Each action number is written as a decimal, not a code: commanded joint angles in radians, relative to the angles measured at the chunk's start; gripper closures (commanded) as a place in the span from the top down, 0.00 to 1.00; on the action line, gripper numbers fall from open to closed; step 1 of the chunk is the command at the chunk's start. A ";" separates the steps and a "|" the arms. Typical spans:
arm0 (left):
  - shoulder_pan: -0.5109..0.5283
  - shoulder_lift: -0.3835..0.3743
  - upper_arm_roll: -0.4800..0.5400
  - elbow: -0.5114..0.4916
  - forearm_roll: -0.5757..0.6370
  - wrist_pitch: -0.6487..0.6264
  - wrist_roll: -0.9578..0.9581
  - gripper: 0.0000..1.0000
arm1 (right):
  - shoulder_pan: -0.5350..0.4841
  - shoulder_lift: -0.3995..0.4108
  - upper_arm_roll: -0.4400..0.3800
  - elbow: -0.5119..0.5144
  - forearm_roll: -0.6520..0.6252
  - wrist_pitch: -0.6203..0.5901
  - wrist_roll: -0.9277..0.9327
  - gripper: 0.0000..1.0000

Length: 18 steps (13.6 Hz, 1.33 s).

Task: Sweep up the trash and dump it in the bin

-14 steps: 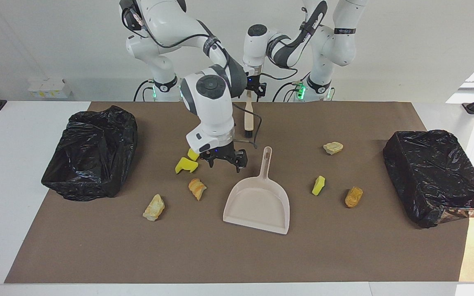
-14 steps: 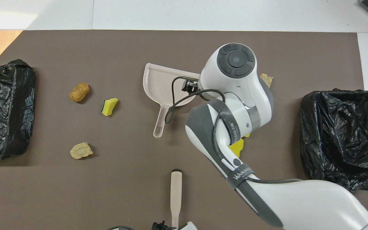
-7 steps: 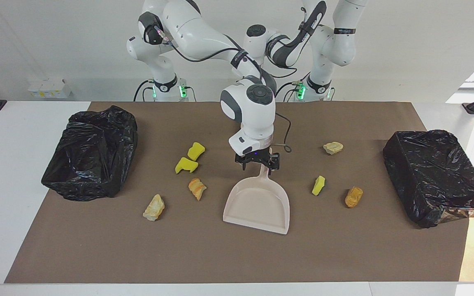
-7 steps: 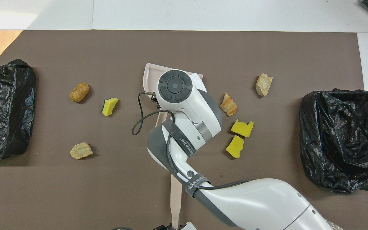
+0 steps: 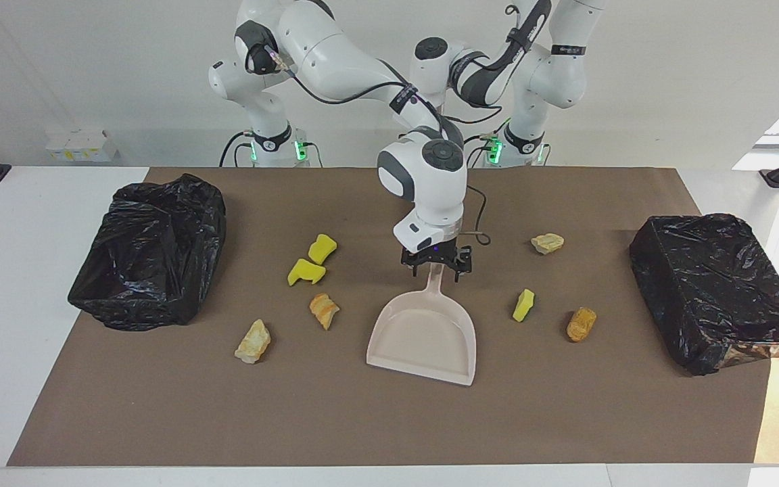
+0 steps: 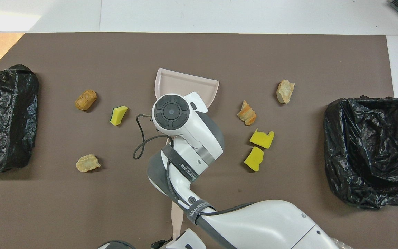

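The trash is lying on the counter (image 5: pixel 11 270) in seven small lumps. Three are bright yellow sponge bits (image 5: pixel 305 272) and four are tan or orange bread chunks (image 5: pixel 324 310). Four lumps are sitting toward the right arm's end and three toward the left arm's end, with the pale dustpan (image 5: pixel 423 335) between them. The dustpan is lying flat with its long handle pointing at the robots and its wide mouth pointing away from them. The right gripper (image 5: pixel 435 265) is hanging low over that handle, and its jaws are standing wide, one on each side of it. The left gripper (image 6: pixel 160 243) is sitting close to the robots, and its jaws are squeezing the end of the brush (image 6: pixel 176 221), which is lying with its length pointing away from the robots. A black bin (image 5: pixel 149 250) is standing at each end. A second ago the right gripper was between the yellow bits and the handle; now it has moved across to the handle. The lumps and the dustpan have not moved.
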 commanded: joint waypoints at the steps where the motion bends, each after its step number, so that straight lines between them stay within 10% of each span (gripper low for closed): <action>1: 0.075 -0.079 -0.005 -0.016 0.071 -0.105 -0.012 0.00 | -0.010 -0.018 0.000 -0.049 -0.014 0.045 0.002 0.89; 5: 0.200 -0.121 -0.005 -0.016 0.150 -0.151 0.015 0.00 | -0.012 -0.018 -0.004 -0.044 -0.020 0.050 0.005 0.07; 6: 0.236 -0.122 -0.005 -0.013 0.156 -0.154 0.058 0.00 | -0.016 -0.024 -0.007 -0.044 -0.020 0.056 0.004 0.00; 12: 0.579 -0.086 0.001 0.067 0.156 -0.159 0.470 0.00 | -0.053 -0.115 -0.004 -0.081 -0.019 0.025 -0.129 0.00; 18: 0.866 0.209 0.004 0.416 0.156 -0.202 0.823 0.00 | -0.159 -0.255 -0.006 -0.236 -0.017 -0.071 -0.874 0.00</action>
